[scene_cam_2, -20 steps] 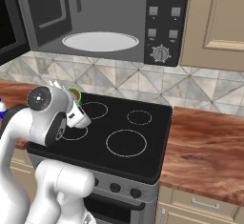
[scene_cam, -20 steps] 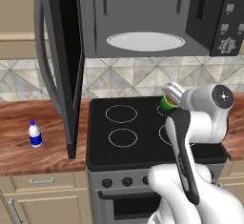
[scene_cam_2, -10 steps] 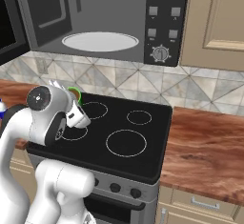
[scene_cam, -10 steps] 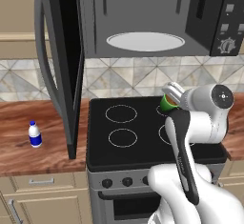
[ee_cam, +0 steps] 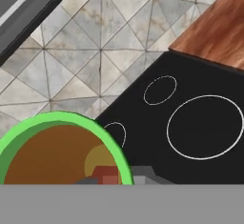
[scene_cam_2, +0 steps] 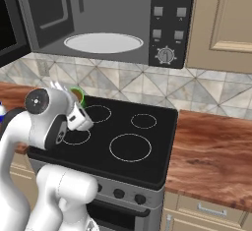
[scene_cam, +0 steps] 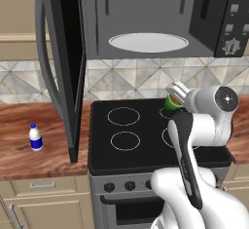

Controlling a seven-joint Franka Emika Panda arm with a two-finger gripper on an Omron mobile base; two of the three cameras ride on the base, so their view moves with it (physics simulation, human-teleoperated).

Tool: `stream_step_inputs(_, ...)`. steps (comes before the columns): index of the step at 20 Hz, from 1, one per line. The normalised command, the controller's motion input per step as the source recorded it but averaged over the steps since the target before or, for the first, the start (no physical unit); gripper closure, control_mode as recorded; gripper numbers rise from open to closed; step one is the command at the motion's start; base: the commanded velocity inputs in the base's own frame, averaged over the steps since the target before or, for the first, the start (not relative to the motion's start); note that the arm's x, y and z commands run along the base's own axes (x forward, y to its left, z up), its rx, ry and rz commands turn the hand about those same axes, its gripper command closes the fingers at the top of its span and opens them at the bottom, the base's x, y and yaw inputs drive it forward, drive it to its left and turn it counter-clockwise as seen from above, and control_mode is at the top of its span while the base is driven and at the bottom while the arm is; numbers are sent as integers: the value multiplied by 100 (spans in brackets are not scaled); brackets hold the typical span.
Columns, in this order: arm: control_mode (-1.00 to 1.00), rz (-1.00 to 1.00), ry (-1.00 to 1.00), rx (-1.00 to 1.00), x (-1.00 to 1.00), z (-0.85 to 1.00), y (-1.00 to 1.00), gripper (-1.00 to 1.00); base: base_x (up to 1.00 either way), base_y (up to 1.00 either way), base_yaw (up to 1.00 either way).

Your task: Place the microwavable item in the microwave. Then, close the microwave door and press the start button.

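Green cup [scene_cam: 171, 104] in gripper [scene_cam: 174, 96] (above stove [scene_cam: 146, 140])

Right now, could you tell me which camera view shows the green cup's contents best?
The hand view: it looks straight into the green cup at its brown contents. The left base view shows its side and a bit of its rim and contents; the right base view shows its rim and a sliver of contents.

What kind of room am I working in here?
A home kitchen, by the look of it, and a rendered one: a black stovetop with ring burners, an over-range microwave with its door swung open, and wooden countertop over beige cabinets.
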Motion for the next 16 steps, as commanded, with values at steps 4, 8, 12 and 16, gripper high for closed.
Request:
stream_step_inputs(4,-100,-4,-18,0,0,72,-8,100,0,0,0)
stream_step_inputs(8,-100,-2,-18,0,0,100,-2,100,0,0,0)
stream_step_inputs(12,-100,-2,-21,0,-4,73,-2,100,0,0,0)
stream_step_inputs(16,-100,-5,-19,0,-13,32,-5,100,0,0,0)
